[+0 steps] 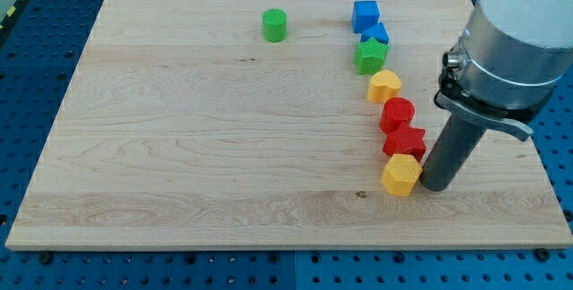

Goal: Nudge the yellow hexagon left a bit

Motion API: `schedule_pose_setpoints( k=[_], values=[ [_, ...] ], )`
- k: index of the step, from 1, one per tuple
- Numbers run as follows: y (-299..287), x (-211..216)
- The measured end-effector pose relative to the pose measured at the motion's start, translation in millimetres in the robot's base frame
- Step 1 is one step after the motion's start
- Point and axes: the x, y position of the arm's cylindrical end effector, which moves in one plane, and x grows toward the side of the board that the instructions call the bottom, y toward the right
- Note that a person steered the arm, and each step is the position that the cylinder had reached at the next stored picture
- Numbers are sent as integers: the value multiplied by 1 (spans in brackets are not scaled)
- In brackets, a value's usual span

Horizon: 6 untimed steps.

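The yellow hexagon (401,175) lies on the wooden board (224,147) at the lower right, at the bottom of a curved row of blocks. My tip (438,185) rests on the board just to the view's right of the hexagon, touching it or nearly so. Directly above the hexagon sits a red star-shaped block (405,141), touching it.
Going up the row from the red star: a red round block (397,113), a yellow heart (383,85), a green star-shaped block (370,55), a small blue block (375,33) and a blue cube (364,14). A green cylinder (275,25) stands apart at top centre. The board's right edge is close.
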Motion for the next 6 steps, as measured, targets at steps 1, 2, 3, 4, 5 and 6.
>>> schedule_pose_setpoints(
  k=[1,2,3,4,5,6],
  values=[
    [-20,0],
    [-37,0],
    [-56,0],
    [-76,1],
    [-80,17],
    [-92,26]
  ],
)
